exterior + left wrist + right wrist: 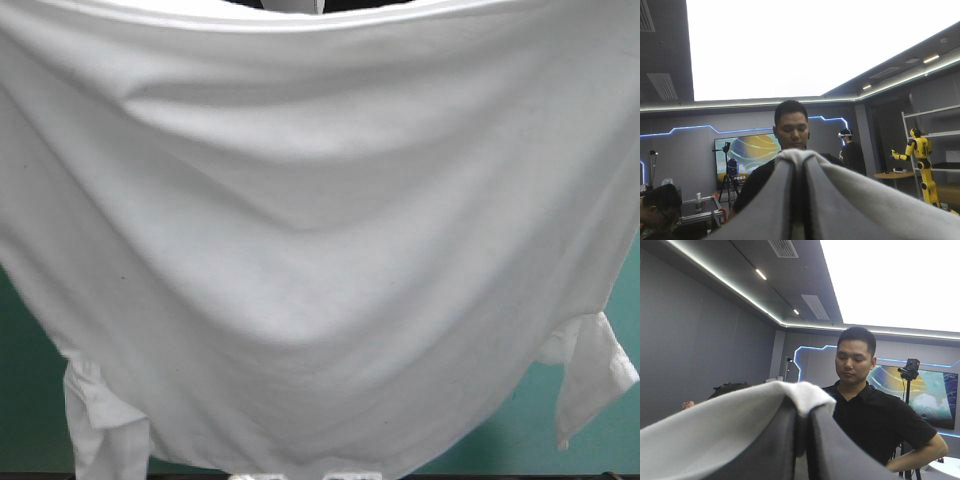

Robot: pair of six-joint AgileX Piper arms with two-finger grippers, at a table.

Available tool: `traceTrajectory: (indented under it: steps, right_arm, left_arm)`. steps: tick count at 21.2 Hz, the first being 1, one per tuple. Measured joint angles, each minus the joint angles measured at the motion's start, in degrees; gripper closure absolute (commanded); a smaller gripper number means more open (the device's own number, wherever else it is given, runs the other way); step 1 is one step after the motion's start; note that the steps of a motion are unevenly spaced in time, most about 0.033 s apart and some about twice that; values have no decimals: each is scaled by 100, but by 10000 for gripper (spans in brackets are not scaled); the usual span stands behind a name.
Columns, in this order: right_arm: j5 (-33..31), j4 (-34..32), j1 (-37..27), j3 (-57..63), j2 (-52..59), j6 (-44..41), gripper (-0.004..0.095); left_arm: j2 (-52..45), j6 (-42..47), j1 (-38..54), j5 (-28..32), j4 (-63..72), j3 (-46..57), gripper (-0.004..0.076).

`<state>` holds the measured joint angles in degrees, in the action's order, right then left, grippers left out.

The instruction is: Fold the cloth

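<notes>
Left gripper (799, 172): black fingers pressed all but together in one pointed arch, pinching an edge of the T-shirt (875, 200), which wraps over the fingertips and runs off to one side. The arm is raised, so its wrist view looks level into the room. In the high view the T-shirt (320, 250) hangs as one broad sheet above the table, spread from the left side to the right, its upper edge sagging at the middle. One sleeve (100, 425) dangles near the table's near left corner, the other sleeve (595, 370) near the right edge. Teal-green cover (25, 370) shows only at those two places. Right gripper (802, 417): fingers likewise nipped on the cloth edge. Assessment: the garment is lifted and opened out, and no fold is made. Laying it flat and all folding are judged outstanding.
</notes>
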<state>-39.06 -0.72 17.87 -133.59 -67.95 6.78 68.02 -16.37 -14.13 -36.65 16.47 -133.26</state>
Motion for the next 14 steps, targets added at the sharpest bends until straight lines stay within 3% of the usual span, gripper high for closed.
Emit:
traceTrajectory:
  steps: [4, 5, 8, 11, 14]
  right_arm:
    - [777, -655, 0, -37, -990, -805, 925]
    - [946, -929, -21, -167, -1376, -1096, 925]
    - [1104, -1027, -360, -778, -2305, -1441, 926]
    - [1346, -238, -1113, -1845, -3229, -1562, 925]
    - [1370, 611, -1482, -2406, -3593, -1134, 925]
  left_arm:
    - [1015, 99, 0, 728, -18, 6, 741]
    - [1426, 123, 0, 1155, -25, 14, 741]
    - [2165, 227, 15, 1871, -36, -57, 741]
    - [3035, 277, 159, 2326, 147, -746, 741]
    - [3476, 293, 235, 2398, 234, -1490, 741]
